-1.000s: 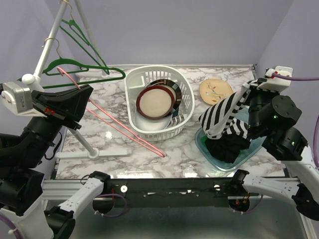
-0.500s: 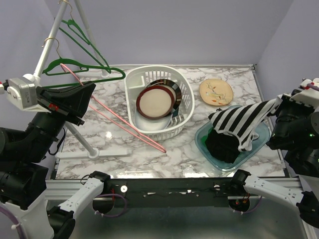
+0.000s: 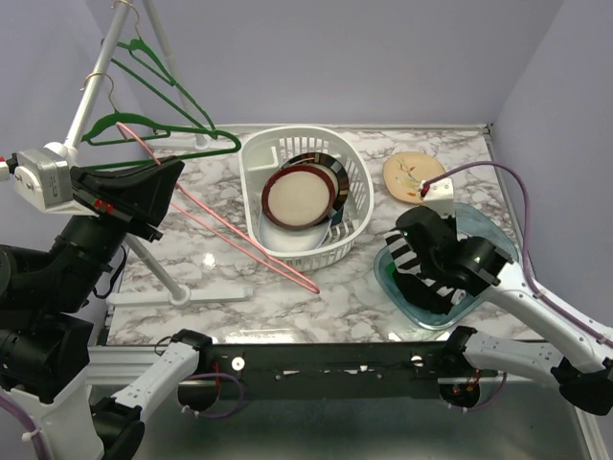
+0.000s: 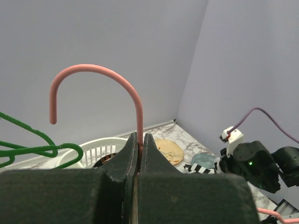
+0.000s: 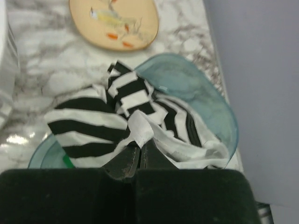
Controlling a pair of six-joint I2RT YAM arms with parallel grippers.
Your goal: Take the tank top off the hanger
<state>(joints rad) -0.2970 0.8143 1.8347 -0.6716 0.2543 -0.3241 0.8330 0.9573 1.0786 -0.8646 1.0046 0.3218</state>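
Tank top (image 5: 88,119) is heaped in the teal dish (image 5: 201,93) at four o'clock: soft, light, floppy. Right end effector (image 5: 140,156) pinches a hem fold, a good hold. Left end effector (image 4: 138,148) clamps the pink hanger (image 4: 136,100).

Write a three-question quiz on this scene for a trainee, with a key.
1. True or false: the tank top hangs on the pink hanger.
2. The tank top lies over: A the white basket, B the blue-green glass dish, C the orange plate.
3. Name what each holds: the left hand and the right hand.

Key
1. False: the pink hanger is bare.
2. B.
3. The left hand is shut on the pink hanger; the right hand pinches the tank top.
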